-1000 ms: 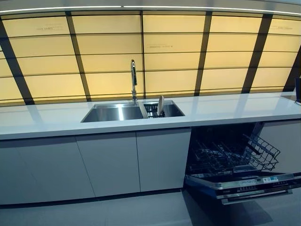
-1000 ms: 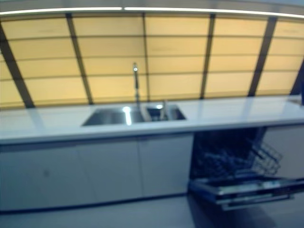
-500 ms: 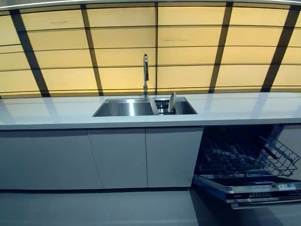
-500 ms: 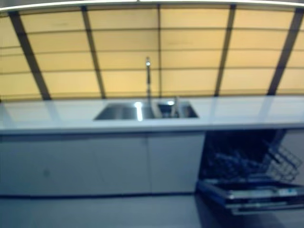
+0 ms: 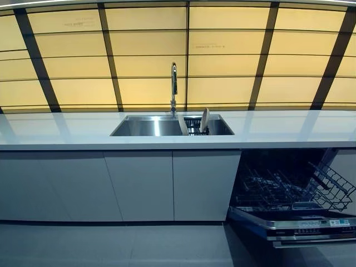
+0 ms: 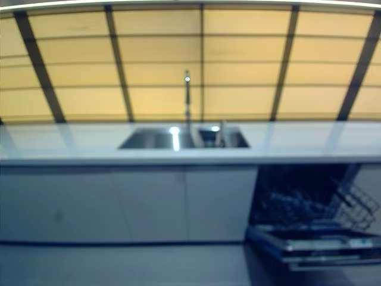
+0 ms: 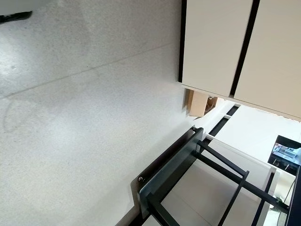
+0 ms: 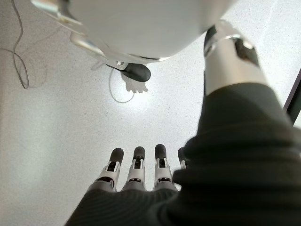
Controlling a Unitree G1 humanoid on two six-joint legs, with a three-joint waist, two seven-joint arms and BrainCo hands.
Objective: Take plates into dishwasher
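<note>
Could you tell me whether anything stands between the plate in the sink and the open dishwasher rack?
Nothing visible does. The plate stands upright in the sink; the counter towards the dishwasher rack carries nothing, and the rack looks bare. The right hand hangs empty over the floor.

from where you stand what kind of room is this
A kitchen, most likely. A long white counter holds a steel sink with a tall tap, a plate stands in a rack in the sink, and an open dishwasher shows its wire rack under the counter.
</note>
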